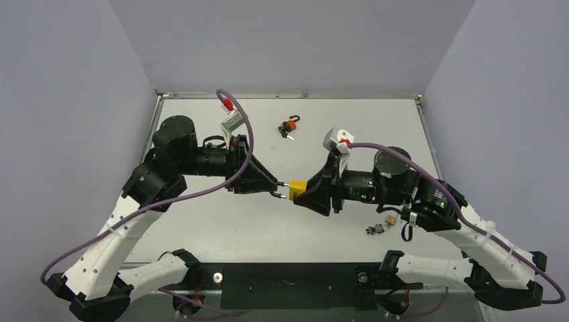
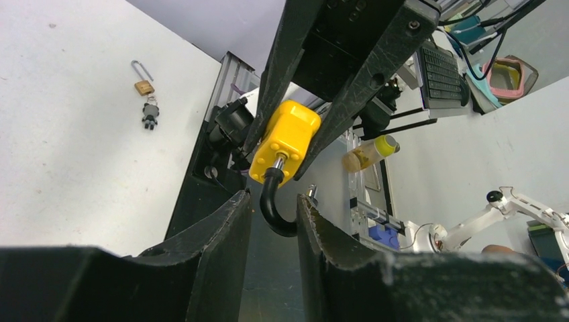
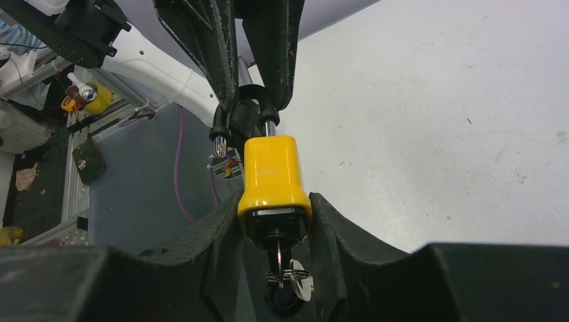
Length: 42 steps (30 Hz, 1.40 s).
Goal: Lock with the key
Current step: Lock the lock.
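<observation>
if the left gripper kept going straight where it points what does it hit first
The yellow padlock, held by the right gripper directly ahead. The left gripper looks closed on its black shackle, so little gap seems left.

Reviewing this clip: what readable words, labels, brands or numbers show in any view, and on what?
None can be read.
The yellow padlock shows no marking on its visible faces.
The brass padlock is too small to read.
The keyboard off the table has keys too small to read.
</observation>
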Each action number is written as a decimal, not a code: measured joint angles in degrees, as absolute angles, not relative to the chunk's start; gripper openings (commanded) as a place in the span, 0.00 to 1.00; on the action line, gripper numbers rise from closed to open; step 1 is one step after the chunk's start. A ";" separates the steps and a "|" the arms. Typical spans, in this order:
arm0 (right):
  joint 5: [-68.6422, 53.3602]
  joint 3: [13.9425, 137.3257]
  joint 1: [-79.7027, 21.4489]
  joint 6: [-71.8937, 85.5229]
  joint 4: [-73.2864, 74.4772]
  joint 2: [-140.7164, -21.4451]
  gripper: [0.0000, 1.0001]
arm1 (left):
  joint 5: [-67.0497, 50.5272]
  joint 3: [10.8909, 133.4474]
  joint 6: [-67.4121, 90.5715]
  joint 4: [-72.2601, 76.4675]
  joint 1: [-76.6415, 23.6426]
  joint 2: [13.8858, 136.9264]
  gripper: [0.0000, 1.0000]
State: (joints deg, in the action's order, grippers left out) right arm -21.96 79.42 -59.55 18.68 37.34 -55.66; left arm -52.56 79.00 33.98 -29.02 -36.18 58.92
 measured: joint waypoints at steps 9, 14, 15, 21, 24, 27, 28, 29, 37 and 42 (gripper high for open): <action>-21.23 80.16 -59.55 18.68 37.06 -56.07 0.00 | -53.78 76.60 35.42 -27.97 -37.06 57.10 0.36; -20.99 80.40 -59.55 18.68 36.93 -56.14 0.00 | -54.30 75.46 37.12 -26.35 -37.06 57.06 0.35; -21.02 80.40 -59.55 18.68 36.93 -56.21 0.00 | -54.30 75.40 37.34 -26.20 -37.06 57.08 0.35; -21.30 80.40 -59.53 18.70 36.93 -56.45 0.00 | -54.30 75.35 38.59 -25.56 -37.04 57.12 0.26; -21.32 80.40 -59.27 18.70 36.91 -56.42 0.00 | -54.28 75.35 38.83 -25.41 -37.04 57.12 0.15; -21.93 80.40 -59.27 18.72 36.45 -56.42 0.00 | -53.98 75.35 38.72 -25.47 -37.01 57.23 0.01; -22.15 80.40 -59.27 18.74 36.18 -56.40 0.00 | -53.89 75.33 38.59 -25.52 -37.01 57.30 0.00; -22.46 80.40 -59.24 18.85 36.05 -56.38 0.00 | -53.84 75.33 38.41 -25.52 -37.01 57.30 0.00; -25.93 78.50 -58.81 22.55 32.71 -56.12 0.00 | -51.90 75.33 34.13 -26.79 -37.80 55.33 0.00; -29.52 75.90 -58.70 26.37 27.64 -55.55 0.00 | -50.30 75.33 31.51 -27.70 -39.24 53.17 0.00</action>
